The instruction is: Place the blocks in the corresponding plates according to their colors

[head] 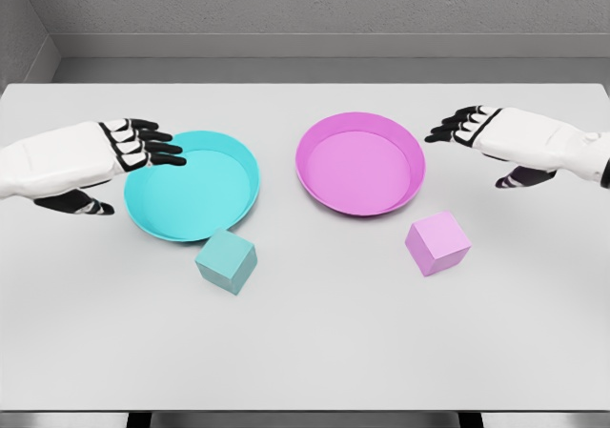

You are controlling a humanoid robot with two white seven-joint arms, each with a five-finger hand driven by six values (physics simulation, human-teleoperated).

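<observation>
Cyan block (227,261) is lying just before the cyan plate (243,161); pink block (437,243) before the pink plate (412,152). Left hand (129,152) and right hand (491,134) are hovering, fingers spread, holding nothing.

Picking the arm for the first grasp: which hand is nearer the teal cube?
Left. The left hand hovers over the cyan plate's left rim, up-left of the teal cube; the right hand is beyond the pink plate.

White smooth-shelled forearms; left hand (114,156), right hand (491,132), black-jointed fingers
</observation>
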